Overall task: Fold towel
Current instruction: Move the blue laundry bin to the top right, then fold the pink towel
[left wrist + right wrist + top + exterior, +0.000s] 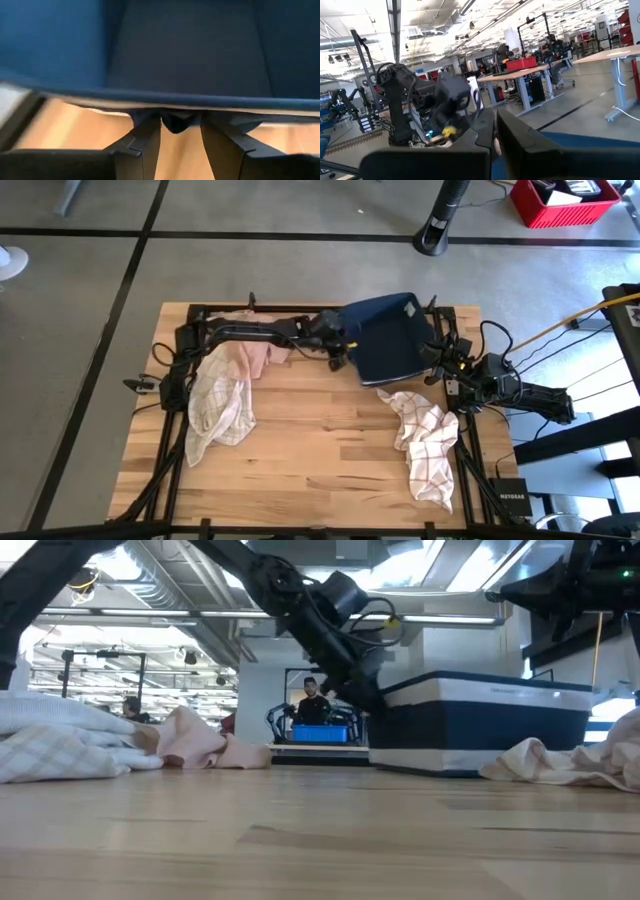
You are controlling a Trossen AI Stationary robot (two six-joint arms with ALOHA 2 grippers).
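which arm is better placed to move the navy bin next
Left, probably. The left gripper already pinches the navy bin's edge, as its wrist view shows, while the right gripper sits at the opposite edge.

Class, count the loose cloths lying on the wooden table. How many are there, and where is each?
3: a checked towel at the table's left side, a pink cloth just behind it, and a checked towel at the right. Others may be hidden inside the blue bin.

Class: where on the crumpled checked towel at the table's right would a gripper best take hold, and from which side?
Grip the checked towel at its raised, bunched top fold, coming straight down from above: it lies crumpled on the table, so its flat edges offer little to pinch.
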